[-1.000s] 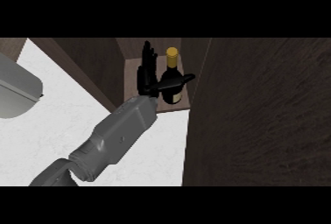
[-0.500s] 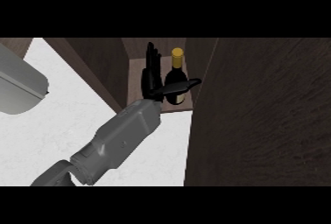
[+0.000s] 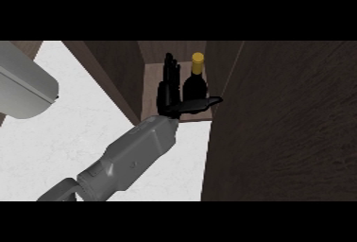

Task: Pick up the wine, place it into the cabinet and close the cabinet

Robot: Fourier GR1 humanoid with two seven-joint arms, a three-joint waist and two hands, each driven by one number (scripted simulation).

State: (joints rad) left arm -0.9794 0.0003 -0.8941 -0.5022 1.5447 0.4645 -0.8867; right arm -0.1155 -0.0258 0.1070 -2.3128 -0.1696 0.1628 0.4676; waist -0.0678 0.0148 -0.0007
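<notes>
The wine bottle (image 3: 195, 89) is dark with a yellow cap (image 3: 198, 57). It stands upright on the light wooden shelf (image 3: 153, 78) inside the open cabinet. My left hand (image 3: 167, 94) is in the cabinet just left of the bottle, fingers straight and pointing inward alongside it. Its thumb (image 3: 206, 101) stretches to the right across the bottle's base. The hand is open, and I cannot tell whether it touches the glass. The grey forearm comes up from the lower left. My right hand is out of view.
The dark cabinet door (image 3: 293, 123) stands open and fills the right side. A dark cabinet side wall (image 3: 111, 75) borders the shelf on the left. The white counter (image 3: 63, 142) lies below, with a rounded grey object (image 3: 24, 90) at the upper left.
The hand and bottle are still in the cabinet, and the bottle still stands on the shelf. The fingers are still straight beside it.
</notes>
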